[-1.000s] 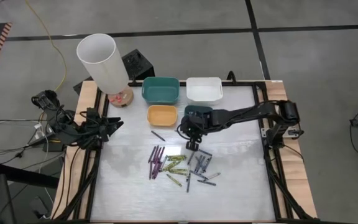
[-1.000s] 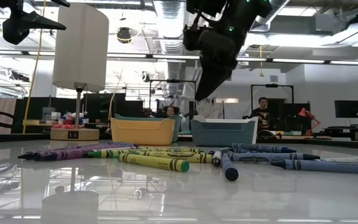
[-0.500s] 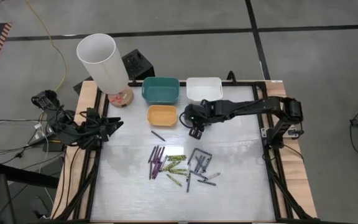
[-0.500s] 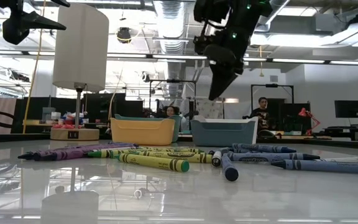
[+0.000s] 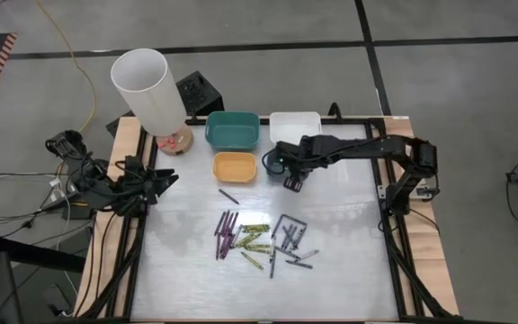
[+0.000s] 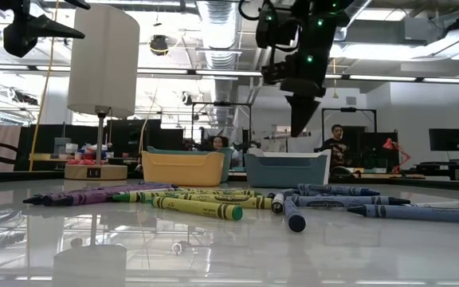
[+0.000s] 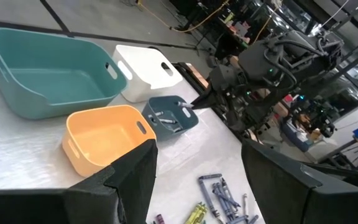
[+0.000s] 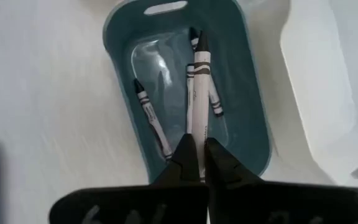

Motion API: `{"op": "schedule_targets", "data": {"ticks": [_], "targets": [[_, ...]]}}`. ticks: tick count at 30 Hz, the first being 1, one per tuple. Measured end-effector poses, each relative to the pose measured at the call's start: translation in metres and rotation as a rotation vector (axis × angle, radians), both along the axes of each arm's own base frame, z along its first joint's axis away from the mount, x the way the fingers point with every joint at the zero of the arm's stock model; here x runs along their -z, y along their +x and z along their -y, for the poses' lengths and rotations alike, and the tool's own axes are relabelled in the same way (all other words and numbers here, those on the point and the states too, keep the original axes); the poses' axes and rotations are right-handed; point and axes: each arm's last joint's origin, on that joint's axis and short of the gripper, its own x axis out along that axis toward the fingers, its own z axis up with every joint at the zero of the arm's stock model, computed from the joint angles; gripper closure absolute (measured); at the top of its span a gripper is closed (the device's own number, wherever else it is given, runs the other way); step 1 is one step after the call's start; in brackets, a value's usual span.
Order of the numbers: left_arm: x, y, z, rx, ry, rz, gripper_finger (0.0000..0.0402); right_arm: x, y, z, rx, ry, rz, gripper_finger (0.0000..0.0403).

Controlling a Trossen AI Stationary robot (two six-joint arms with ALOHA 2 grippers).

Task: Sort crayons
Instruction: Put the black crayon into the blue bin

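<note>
A grey crayon is pinched in the right end effector over the dark blue bin where just a few are binned, most crayons are left mid-bench, and the left end effector's fingers are spread wide at the bench's left edge.

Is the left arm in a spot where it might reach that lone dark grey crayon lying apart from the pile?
Probably yes. The left gripper waits at the table's left edge, and the lone dark grey crayon lies on bare tabletop with nothing between them. The right gripper is over by the small bins.

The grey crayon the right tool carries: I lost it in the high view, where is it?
The right tool pinches the grey crayon directly above the small dark blue-grey bin, right of the orange bin and below the white bin.
</note>
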Motion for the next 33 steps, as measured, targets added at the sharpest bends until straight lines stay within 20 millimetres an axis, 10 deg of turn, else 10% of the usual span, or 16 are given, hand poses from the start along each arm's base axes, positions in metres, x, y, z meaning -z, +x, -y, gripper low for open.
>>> {"op": "schedule_targets", "data": {"ticks": [21,33], "targets": [[0.000,0.000,0.000,0.001,0.004,-0.003,0.0176,0.000,-0.003,0.030,-0.215,-0.045,-0.037,0.0399],[0.000,0.000,0.000,0.002,0.003,-0.003,0.0176,0.040,-0.011,0.027,-0.237,-0.019,-0.052,0.0399]]}}
